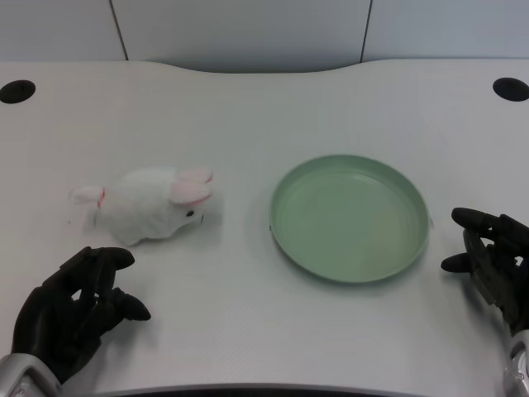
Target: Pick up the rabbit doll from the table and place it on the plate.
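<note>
A white plush rabbit doll (153, 204) with pink ears lies on its side on the white table, left of centre. To its right sits a pale green round plate (350, 217) with nothing on it. My left hand (74, 310) hovers near the table's front left corner, just below the doll and apart from it, holding nothing, its fingers loosely curved. My right hand (493, 263) rests at the right edge of the picture, beside the plate's right rim.
Two dark round holes sit in the table's far corners, one left (16, 91) and one right (510, 88). The table's back edge curves inward at the middle, below a pale wall.
</note>
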